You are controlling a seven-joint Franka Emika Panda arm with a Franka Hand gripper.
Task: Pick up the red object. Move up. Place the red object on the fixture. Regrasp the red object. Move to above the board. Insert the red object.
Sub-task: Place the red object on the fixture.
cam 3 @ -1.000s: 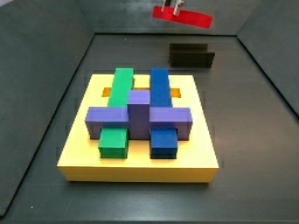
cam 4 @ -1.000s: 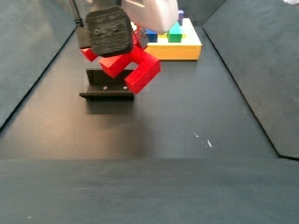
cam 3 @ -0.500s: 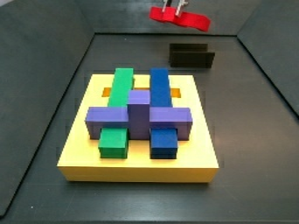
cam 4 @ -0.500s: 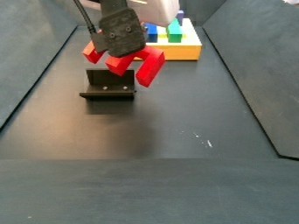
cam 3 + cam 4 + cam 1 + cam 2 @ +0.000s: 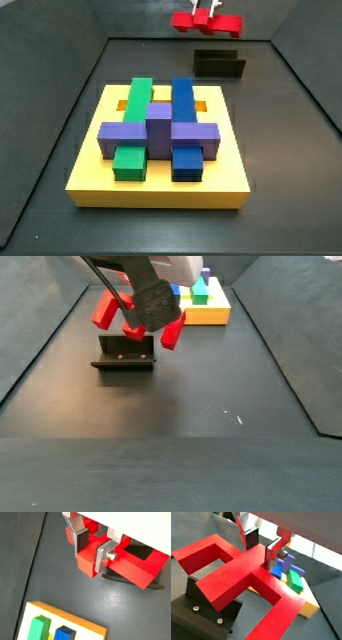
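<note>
My gripper is shut on the red object, which hangs in the air above the fixture and apart from it. In both wrist views the silver fingers clamp the block's centre bar. The red object spreads out with its legs pointing away, and the fixture lies below it. In a side view the red object hangs over the fixture at the far end of the floor. The yellow board carries purple, green and blue blocks.
Dark sloping walls line the floor on both sides. The purple block lies across the green and blue blocks on the board. The board stands just beyond the fixture.
The gripper has turned the red object above the fixture, so its legs point a different way than a second ago.
</note>
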